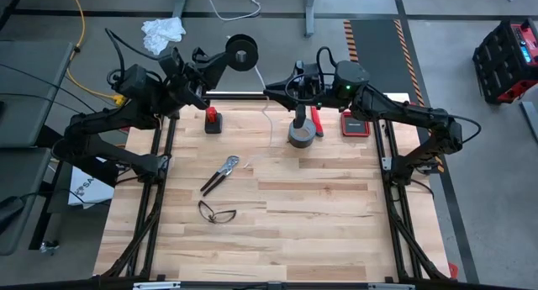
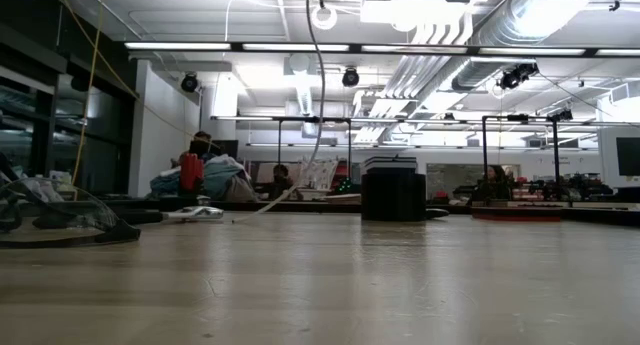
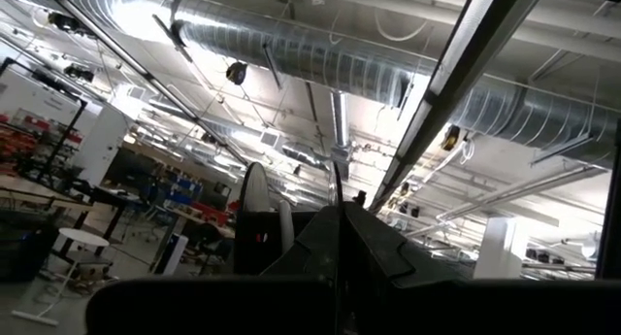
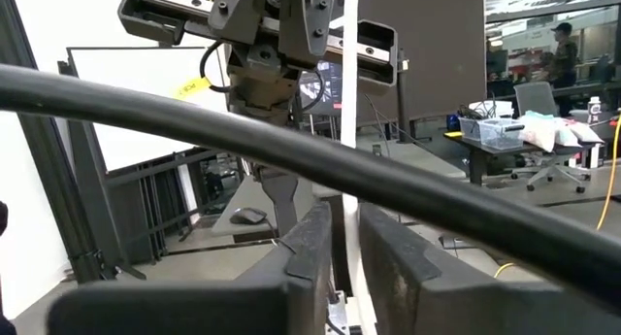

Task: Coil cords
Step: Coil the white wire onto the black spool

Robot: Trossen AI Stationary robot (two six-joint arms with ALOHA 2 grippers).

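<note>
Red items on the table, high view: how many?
3. A small red object at the far left edge, a red-handled tool beside the grey tape roll, and a flat red case far right.

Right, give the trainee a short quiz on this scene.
1. True or false: the spool lies on the table.
2. What lies nearest the table's front edge? A glasses; B pliers; C tape roll.
3. Which gripper is at the cord?

Key:
1. False. The left gripper holds the spool up, beyond the table's far edge.
2. A.
3. The right gripper, at the far edge.
</note>
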